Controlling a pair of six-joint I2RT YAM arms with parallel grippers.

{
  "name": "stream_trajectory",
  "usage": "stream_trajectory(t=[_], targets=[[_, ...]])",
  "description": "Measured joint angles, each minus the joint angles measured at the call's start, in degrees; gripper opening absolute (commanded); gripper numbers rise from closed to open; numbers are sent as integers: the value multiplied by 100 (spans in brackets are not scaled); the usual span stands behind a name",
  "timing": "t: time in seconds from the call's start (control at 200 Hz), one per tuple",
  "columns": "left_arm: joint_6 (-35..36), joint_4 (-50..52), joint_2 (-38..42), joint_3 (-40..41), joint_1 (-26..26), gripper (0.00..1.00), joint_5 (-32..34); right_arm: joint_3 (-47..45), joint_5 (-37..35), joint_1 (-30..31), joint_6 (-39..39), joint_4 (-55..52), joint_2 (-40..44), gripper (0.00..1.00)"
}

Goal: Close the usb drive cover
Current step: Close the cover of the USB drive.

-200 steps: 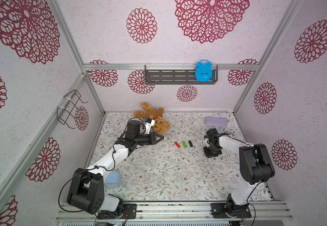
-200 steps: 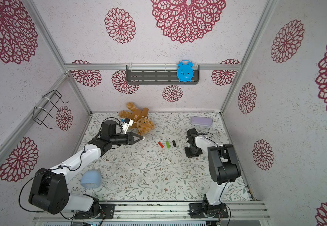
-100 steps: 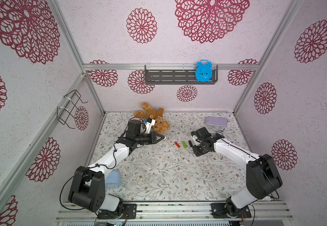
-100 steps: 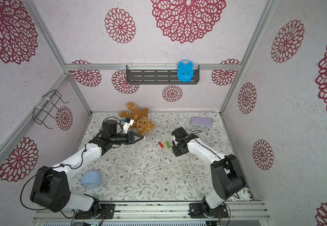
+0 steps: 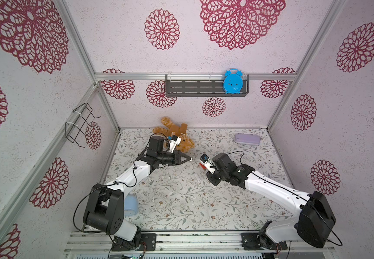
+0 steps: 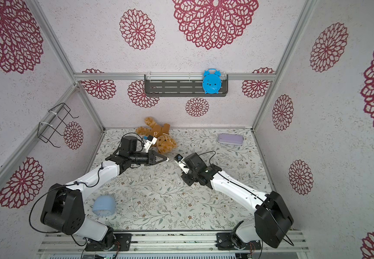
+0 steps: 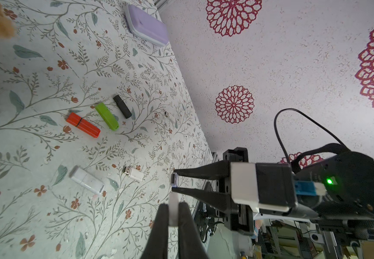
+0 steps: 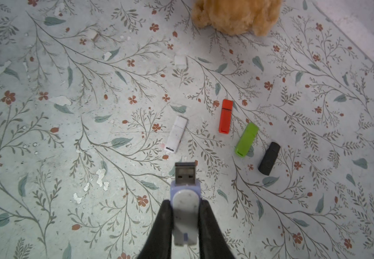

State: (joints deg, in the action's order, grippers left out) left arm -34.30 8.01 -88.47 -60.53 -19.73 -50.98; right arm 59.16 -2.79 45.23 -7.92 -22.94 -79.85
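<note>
While right fingers (image 8: 164, 224) pinch one lilac drive (image 8: 185, 208), four capped drives (image 8: 225, 116) (image 8: 247, 139) (image 8: 269, 158) (image 8: 177, 134) lie.

Walls (image 5: 192, 62) are pale with crimson lace rosettes. The table mat (image 8: 69, 134) is whitish, with green sprigs and rust-red flowers.

- teddy bear (image 5: 186, 144): tan
- alarm clock (image 5: 233, 81): bright blue
- case (image 5: 247, 139): lilac
- cup (image 6: 103, 205): pale blue

There is an orange-red stick (image 8: 224, 116), a lime-green stick (image 8: 247, 139), a black stick (image 8: 269, 158) and a white stick (image 8: 176, 133). The USB drive (image 8: 185, 215) is lavender and white, and the cover (image 7: 173, 209) is white.
</note>
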Motion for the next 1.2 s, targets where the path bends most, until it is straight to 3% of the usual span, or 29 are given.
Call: stream_trajectory(t=[0.46, 1.201], targets=[[431, 625, -225, -210, -188, 9, -297, 470, -138, 391, -260, -7, -74, 20], [428, 601, -227, -229, -258, 9, -299, 525, -181, 444, -249, 297, -249, 20]])
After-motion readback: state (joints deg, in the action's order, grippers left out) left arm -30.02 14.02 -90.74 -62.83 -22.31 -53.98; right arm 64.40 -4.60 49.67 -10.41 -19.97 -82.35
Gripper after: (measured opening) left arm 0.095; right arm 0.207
